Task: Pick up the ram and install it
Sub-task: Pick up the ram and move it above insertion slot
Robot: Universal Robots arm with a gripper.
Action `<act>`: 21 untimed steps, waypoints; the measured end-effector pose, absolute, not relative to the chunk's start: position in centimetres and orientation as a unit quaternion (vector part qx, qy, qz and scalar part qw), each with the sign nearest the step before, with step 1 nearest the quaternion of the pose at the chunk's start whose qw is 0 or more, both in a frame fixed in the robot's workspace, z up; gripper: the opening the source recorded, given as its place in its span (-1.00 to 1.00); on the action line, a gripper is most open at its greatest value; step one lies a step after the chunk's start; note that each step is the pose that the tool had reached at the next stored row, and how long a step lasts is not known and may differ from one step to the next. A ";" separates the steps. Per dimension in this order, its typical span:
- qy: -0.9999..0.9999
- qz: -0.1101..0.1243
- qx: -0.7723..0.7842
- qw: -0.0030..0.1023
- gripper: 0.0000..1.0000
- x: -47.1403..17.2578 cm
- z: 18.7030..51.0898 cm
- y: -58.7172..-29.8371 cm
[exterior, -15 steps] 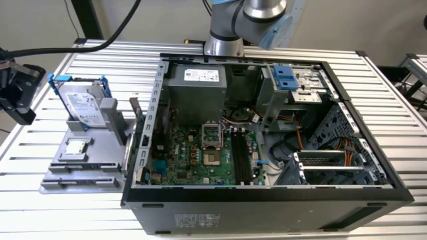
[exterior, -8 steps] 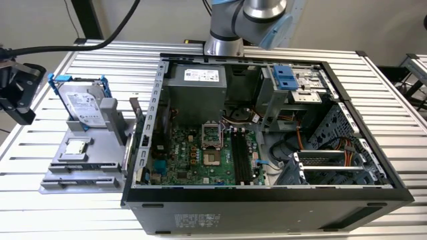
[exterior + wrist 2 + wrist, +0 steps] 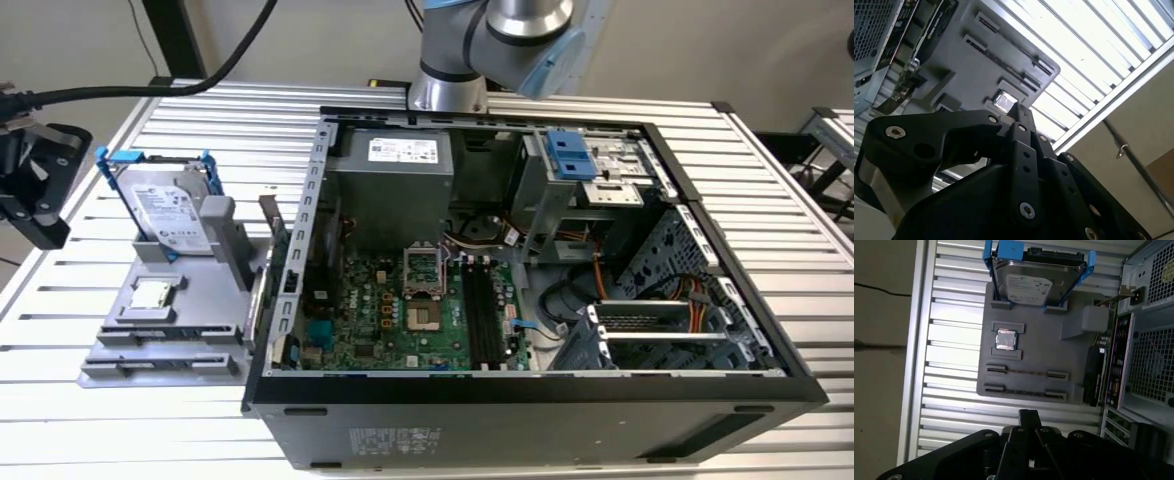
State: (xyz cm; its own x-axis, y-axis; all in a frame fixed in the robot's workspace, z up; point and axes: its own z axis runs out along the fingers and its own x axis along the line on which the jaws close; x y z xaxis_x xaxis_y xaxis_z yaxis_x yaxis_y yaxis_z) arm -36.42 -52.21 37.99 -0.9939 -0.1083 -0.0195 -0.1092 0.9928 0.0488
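The ram point(image 3: 1094, 376) is a dark narrow stick standing on edge in a long slot at the end of the grey holder point(image 3: 1034, 347) away from the hard drive; the exterior view shows it as a thin dark sliver point(image 3: 272, 235). My gripper point(image 3: 44, 195) hangs at the exterior view's far left, past the holder and well clear of the ram. In both wrist views its fingers come together in a single tip point(image 3: 1028, 415) point(image 3: 1019, 109), shut with nothing between them. The black memory slots point(image 3: 482, 312) lie on the motherboard inside the open case.
The holder also carries a silver hard drive point(image 3: 171, 205) in a blue bracket and a small square processor chip point(image 3: 151, 294). The open case point(image 3: 534, 385) takes up the middle of the slatted table. The arm's base point(image 3: 447, 85) stands behind it. A black cable point(image 3: 160, 90) runs to my wrist.
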 end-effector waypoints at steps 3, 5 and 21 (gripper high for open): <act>0.997 0.025 -0.067 0.008 -1.00 -36.4 38.0 -52.2; 0.997 0.025 -0.075 0.008 -1.00 -36.4 38.0 -52.2; 0.987 0.025 -0.160 0.006 -1.00 -36.4 38.0 -52.2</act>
